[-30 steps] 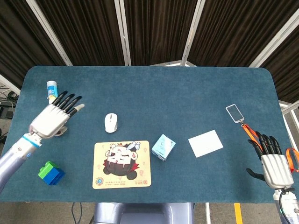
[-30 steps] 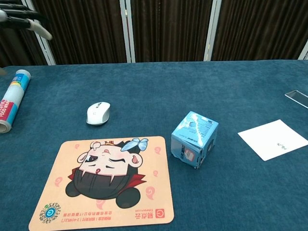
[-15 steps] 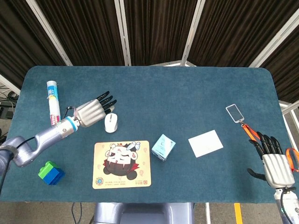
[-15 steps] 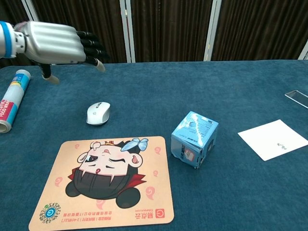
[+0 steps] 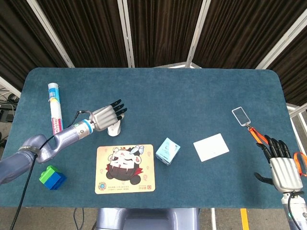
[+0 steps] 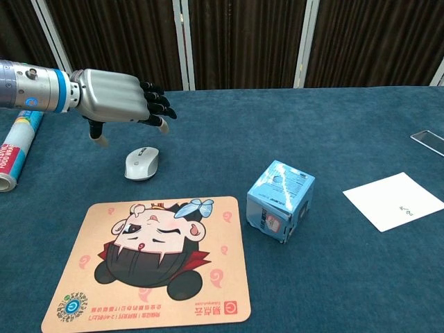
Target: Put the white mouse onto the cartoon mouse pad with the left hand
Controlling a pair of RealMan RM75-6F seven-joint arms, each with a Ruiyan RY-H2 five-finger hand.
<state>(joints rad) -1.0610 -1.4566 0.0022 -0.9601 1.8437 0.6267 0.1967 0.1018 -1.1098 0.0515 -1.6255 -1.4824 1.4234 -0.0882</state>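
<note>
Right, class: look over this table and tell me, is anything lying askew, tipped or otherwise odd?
The small light-blue cardboard box stands flat but turned at an angle, right of the cartoon mouse pad. The pad's picture is upside down from the robot's side.

left hand (image 6: pixel 114 104) hovers, fingers (image 6: pixel 156 104) apart.

A robot lab or test bay, set up as a staged rig. A worktop (image 5: pixel 201 96) covered in blue felt stands before dark pleated curtains (image 5: pixel 158 28) hung between white frame bars (image 5: pixel 125 33) at 12 o'clock. Cables (image 5: pixel 5 103) trail on the grey floor at 9 o'clock, and yellow floor tape (image 5: pixel 244 219) shows at 5 o'clock.
</note>
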